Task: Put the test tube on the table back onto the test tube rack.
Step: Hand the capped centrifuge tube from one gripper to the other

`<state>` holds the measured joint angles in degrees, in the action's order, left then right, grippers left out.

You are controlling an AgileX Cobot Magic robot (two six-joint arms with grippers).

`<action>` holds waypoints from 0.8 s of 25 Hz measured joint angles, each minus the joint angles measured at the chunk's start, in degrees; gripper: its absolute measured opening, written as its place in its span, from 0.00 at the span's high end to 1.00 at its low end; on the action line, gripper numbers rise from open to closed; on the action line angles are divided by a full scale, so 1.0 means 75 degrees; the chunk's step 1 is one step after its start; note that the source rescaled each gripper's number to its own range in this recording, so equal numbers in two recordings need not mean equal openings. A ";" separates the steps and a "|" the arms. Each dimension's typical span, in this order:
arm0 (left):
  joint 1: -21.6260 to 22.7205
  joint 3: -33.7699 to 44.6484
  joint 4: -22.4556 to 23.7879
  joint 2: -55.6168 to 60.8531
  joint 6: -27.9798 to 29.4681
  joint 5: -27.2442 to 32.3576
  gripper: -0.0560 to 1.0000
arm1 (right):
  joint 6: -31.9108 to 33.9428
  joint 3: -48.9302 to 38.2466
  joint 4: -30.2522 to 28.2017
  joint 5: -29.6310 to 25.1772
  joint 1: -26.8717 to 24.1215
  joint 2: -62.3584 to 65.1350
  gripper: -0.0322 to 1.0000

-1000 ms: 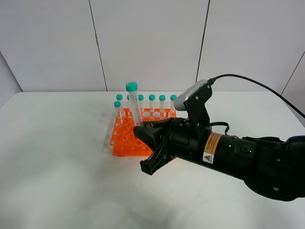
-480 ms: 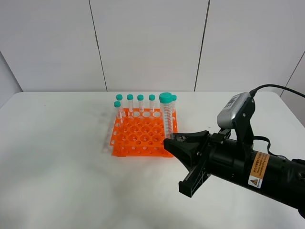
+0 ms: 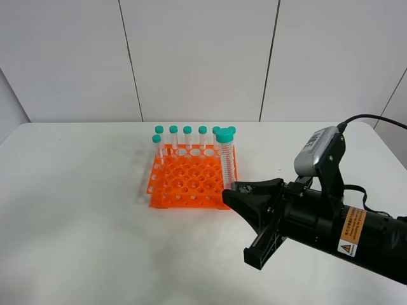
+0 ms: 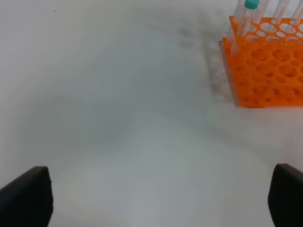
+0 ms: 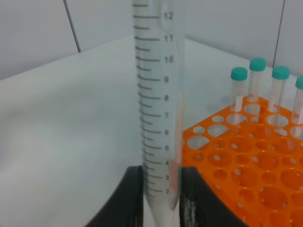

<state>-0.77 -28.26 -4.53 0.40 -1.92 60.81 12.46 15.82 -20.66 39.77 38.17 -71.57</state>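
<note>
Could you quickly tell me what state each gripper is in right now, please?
Left gripper: open, holding nothing.
Right gripper: shut on the slim clear plastic test tube with the teal-green screw cap.

bright even light, soft shadows, wrist views blurry

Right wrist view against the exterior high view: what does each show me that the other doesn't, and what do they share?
Only the right wrist view shows the numbered graduation marks on the test tube and the right gripper shut on its lower end, just above the pointed tip. Only the exterior high view shows the tube's teal cap, the whole test tube rack, and the tube standing upright near the rack's right edge. Both show the held tube, the orange rack and capped tubes in its back row.
</note>
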 joint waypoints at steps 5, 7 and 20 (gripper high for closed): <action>-0.1271 0.0000 -0.0007 0.0000 0.0000 0.0000 0.00 | -0.0006 0.0000 0.0000 -0.0106 0.0000 0.0000 0.97; -0.1873 0.0000 -0.0007 0.0000 0.0000 0.0000 0.00 | -0.0006 0.0000 0.0000 -0.0238 0.0000 0.0000 0.97; -0.3265 -0.0008 -0.0374 0.0000 -0.0726 -0.0007 0.00 | -0.0006 0.0000 0.0167 -0.0277 0.0000 0.0000 0.97</action>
<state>-25.26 -28.32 -7.34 0.40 -7.37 60.75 12.41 15.82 -19.41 37.69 38.17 -71.57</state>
